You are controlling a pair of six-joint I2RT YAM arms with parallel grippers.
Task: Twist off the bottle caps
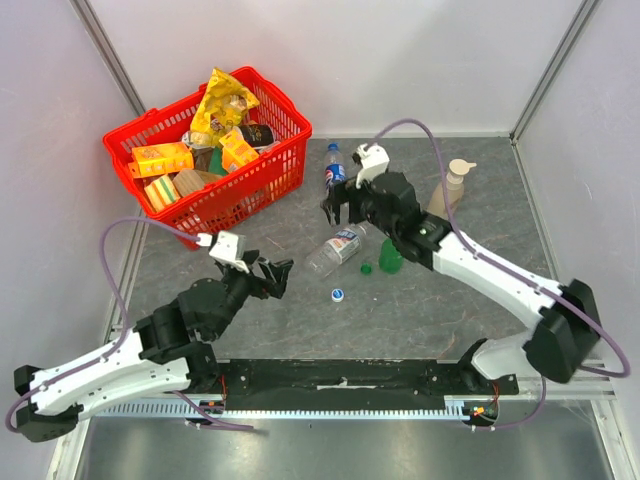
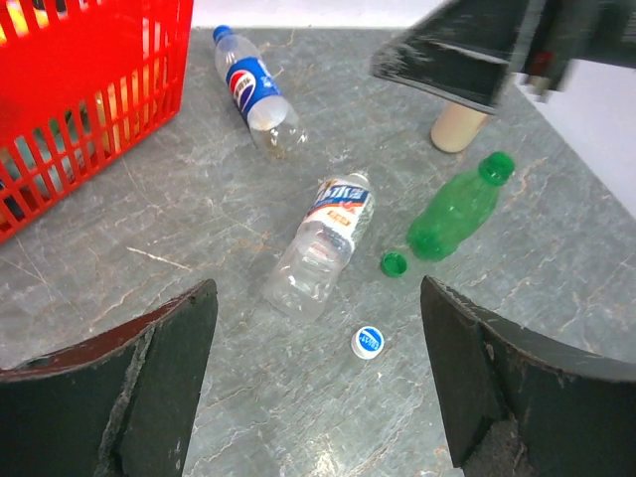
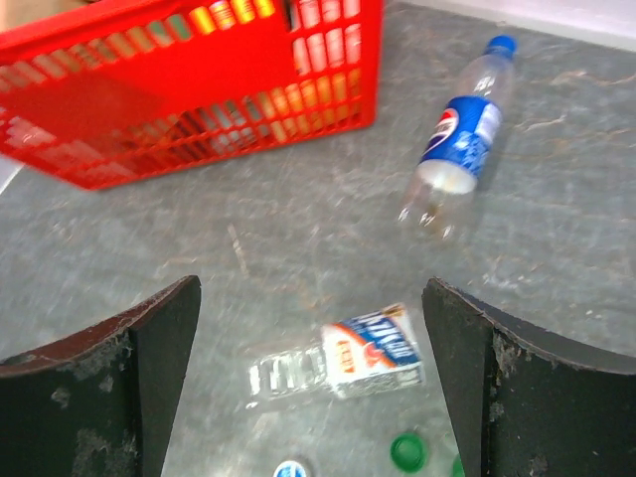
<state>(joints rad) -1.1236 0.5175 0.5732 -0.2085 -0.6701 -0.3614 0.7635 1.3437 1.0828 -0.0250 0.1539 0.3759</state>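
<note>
left pincer (image 2: 313,298) spread | right pincer (image 3: 310,288) spread | red basket (image 1: 235,195) holds snack packs (image 1: 222,100)

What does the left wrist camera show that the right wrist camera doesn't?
Only the left wrist view: the beige dispenser base, most of the green bottle, and part of the right arm overhead. Only the right wrist view: a longer stretch of the red basket wall. Both: the capped cola bottle, the clear bottle, the loose green cap and the loose blue cap.
</note>
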